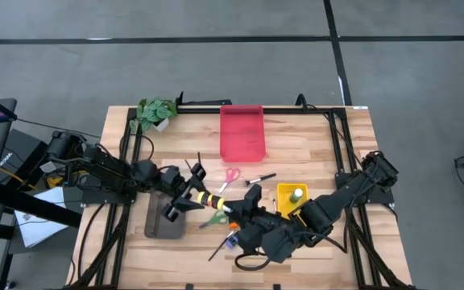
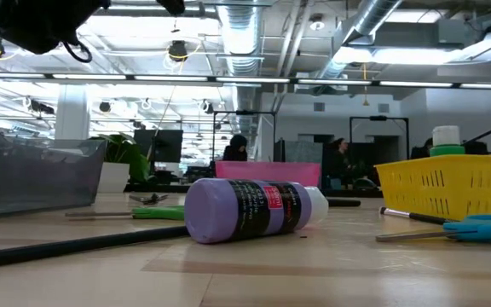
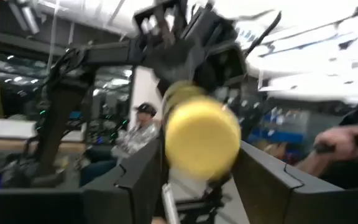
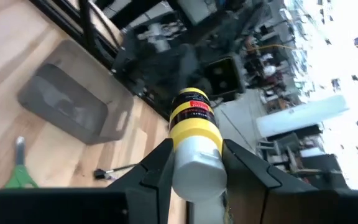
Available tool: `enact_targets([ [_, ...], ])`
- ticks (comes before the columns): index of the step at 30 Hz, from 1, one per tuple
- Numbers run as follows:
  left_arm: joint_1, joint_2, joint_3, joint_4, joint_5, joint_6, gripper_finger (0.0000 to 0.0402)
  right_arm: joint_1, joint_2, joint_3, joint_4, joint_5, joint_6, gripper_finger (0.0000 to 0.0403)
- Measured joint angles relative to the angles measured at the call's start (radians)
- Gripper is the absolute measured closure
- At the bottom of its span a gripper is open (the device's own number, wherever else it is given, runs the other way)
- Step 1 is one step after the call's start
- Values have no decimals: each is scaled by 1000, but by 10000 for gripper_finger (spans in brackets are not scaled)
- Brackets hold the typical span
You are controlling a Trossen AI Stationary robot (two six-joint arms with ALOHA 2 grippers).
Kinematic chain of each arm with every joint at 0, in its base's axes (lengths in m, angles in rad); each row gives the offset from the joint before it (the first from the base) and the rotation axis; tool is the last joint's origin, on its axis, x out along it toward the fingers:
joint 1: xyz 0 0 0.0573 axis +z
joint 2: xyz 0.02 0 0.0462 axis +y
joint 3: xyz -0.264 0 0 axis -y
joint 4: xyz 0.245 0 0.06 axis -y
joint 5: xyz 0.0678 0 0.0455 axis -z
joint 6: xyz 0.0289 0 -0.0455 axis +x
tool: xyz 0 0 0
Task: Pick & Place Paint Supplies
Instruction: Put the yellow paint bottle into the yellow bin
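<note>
The yellow bottle hangs above the table's middle between both arms; its black-and-red label is unreadable. Right gripper clamps the white cap end. Left gripper brackets the base, fingers spread, contact unclear.

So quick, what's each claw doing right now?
Left gripper: jaws around the yellow paint bottle.
Right gripper: jaws closed on the same bottle's cap end.
</note>
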Motion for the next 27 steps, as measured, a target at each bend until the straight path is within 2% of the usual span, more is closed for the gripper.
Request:
enact_targets([
  [3,0,0,0,-54,-51,43,200,9,-1,0,-14,68,0,295],
  [7,0,0,0,-109,-132,93,190,20,-22,1,-50,94,28,295],
  [12,0,0,-1,-153,-192,169,190,18,-90,0,-259,96,243,295],
  [19,0,0,-1,-185,-264,214,198,-46,-156,0,-694,-85,750,295],
  [22,0,0,-1,-200,-276,218,199,-78,-152,0,-852,-189,897,295],
  [27,0,0,-1,-233,-327,223,199,-128,-134,-2,-1011,-398,1076,295],
])
